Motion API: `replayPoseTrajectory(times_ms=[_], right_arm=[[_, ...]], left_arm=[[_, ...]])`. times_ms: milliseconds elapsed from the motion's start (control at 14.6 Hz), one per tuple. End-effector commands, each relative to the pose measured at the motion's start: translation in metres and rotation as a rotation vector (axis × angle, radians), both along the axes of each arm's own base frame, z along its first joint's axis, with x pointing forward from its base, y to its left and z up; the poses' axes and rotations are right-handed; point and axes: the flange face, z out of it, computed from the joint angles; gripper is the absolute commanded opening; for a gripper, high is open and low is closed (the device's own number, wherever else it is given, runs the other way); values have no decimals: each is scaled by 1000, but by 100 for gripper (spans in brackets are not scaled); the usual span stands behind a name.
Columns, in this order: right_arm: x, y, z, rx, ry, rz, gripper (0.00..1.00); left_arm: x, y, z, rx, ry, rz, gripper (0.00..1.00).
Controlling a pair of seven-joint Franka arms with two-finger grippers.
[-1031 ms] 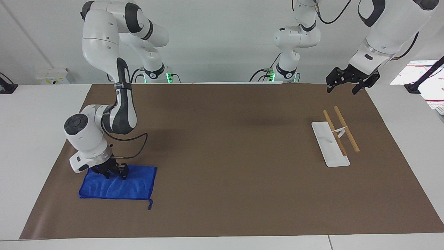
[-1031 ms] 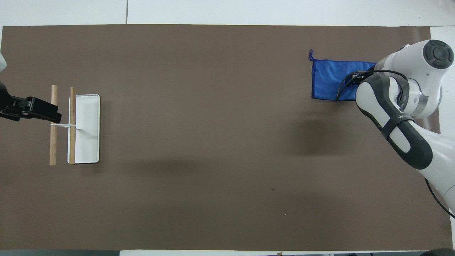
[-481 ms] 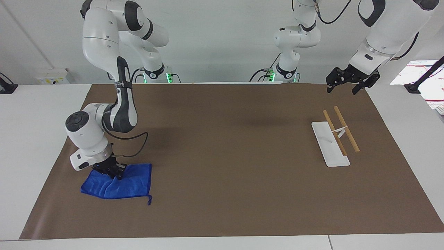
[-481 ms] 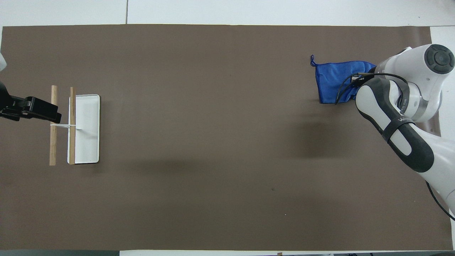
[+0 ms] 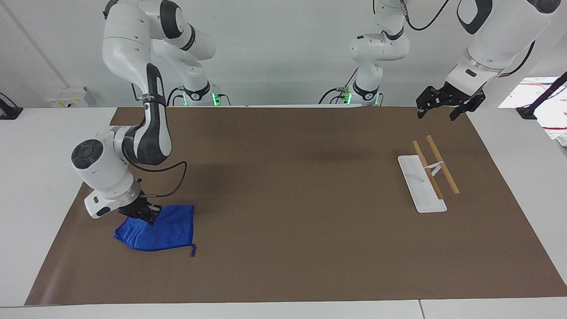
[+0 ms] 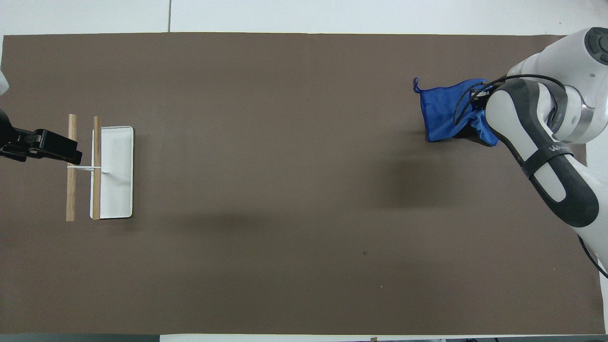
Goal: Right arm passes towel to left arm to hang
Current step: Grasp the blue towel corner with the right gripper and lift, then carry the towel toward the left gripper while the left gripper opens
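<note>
- Rising off the brown mat [image 5: 283, 248], the blue towel [image 5: 161, 230] has bunched since a second ago; its lower folds and loop corner stay on the mat at the right arm's end.
- Right gripper [image 5: 142, 213] has clamped shut on the towel's upper edge, so the pickup looks secured.
- Left gripper [image 5: 445, 104] waits spread open over the mat's edge near the rack [image 5: 427, 177].
- Right fingertips are hidden overhead by the arm.

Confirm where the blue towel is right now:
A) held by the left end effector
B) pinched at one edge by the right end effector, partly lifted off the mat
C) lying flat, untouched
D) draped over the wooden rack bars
B: the right end effector is shut on the blue towel's bunched edge, the rest trailing on the mat.
</note>
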Motion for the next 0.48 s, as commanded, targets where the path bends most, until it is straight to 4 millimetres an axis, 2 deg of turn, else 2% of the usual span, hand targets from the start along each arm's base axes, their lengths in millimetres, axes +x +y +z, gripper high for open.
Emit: replayPoseTrajectory(times_ms=[0, 69, 275, 412], right_arm=[[7, 21, 38, 80, 17, -7, 0], [6, 30, 55, 90, 26, -30, 0], [3, 86, 98, 135, 46, -103, 0], [-2, 139, 115, 180, 64, -171, 0]], left_arm=[[-8, 2, 1, -9, 6, -7, 100], [-8, 2, 1, -9, 6, -8, 100], [-8, 2, 1, -9, 6, -7, 100], [-8, 2, 1, -9, 6, -7, 100]])
